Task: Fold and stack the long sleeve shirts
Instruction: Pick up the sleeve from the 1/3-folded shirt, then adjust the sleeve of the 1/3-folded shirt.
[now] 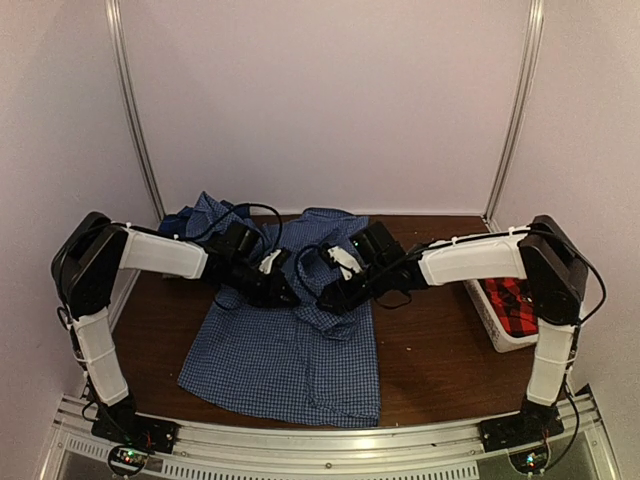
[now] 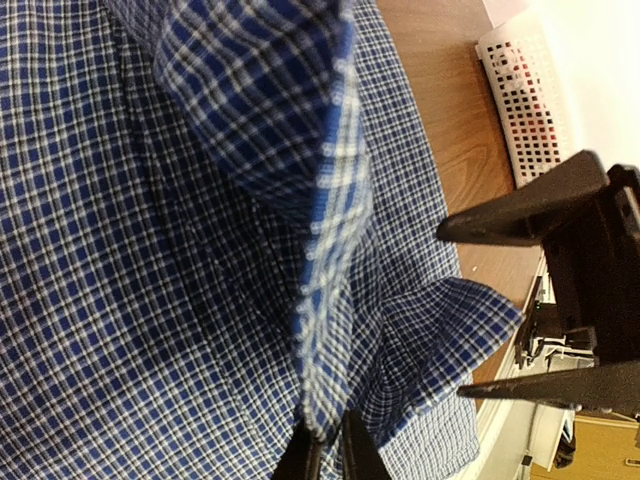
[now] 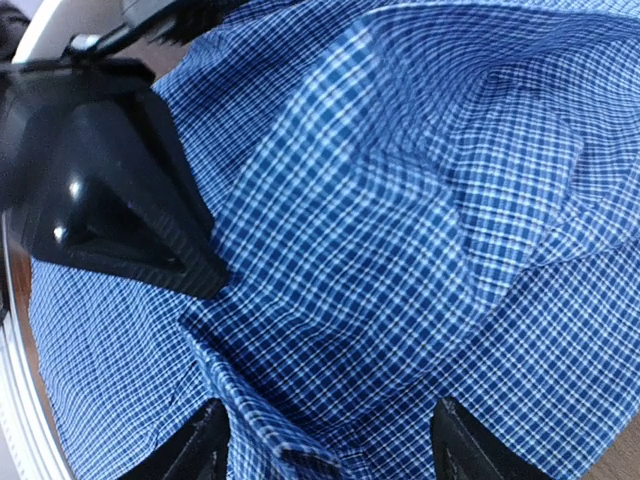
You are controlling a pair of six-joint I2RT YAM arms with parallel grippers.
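A blue-and-white check shirt (image 1: 290,360) lies spread on the brown table (image 1: 430,350), its top bunched under both grippers. My left gripper (image 1: 285,295) is shut on a raised folded edge of this shirt (image 2: 325,300); its fingertips (image 2: 310,455) pinch the fold at the bottom of the left wrist view. My right gripper (image 1: 330,298) is open, its fingers (image 3: 200,445) spread wide just over the rumpled cloth (image 3: 400,200), holding nothing. A red-and-black plaid shirt (image 1: 512,305) lies in the basket. More blue check cloth (image 1: 205,215) is bunched at the back left; I cannot tell whether it is a separate shirt.
A white slatted basket (image 1: 487,320) stands at the right table edge and also shows in the left wrist view (image 2: 520,90). White walls with metal rails close in the back and sides. Bare table lies between the shirt and the basket.
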